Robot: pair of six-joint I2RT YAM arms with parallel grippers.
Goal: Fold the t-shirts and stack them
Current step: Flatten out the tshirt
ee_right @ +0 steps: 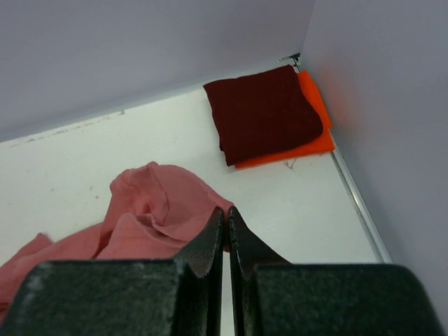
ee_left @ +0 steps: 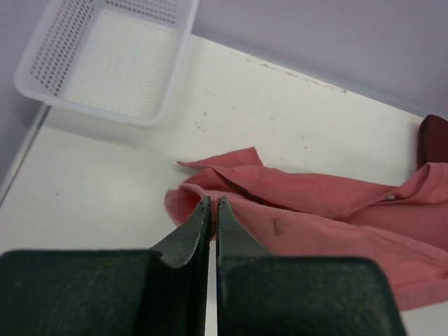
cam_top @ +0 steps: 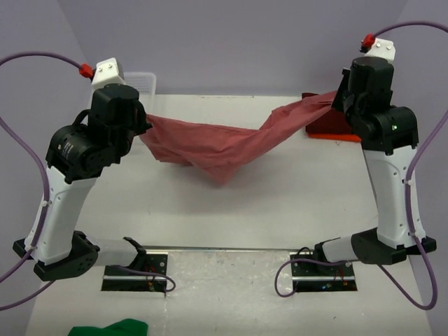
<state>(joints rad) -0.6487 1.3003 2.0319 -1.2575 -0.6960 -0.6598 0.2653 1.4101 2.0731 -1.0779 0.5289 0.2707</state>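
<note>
Left gripper (ee_left: 212, 203), right gripper (ee_right: 225, 212): clamped on rose t-shirt (cam_top: 210, 150) at opposite ends, possibly hem | soft, light, limp, sagging between | best held at corners, spread taut

Left arm (cam_top: 70, 182) and right arm (cam_top: 388, 175) alike — white lower links, bulky matte-black upper joints; white camera housing (cam_top: 107, 70) with red connector at each wrist; purple cables (cam_top: 21, 63) looping outward; black base plates (cam_top: 136, 269), thin wires; fingers (ee_left: 185, 245) dark, grainy, tapering to narrow tips

I see white bench (cam_top: 231, 210), faintly speckled; plain lilac walls (cam_top: 231, 42) behind and flanking bench; light soft, even.
</note>
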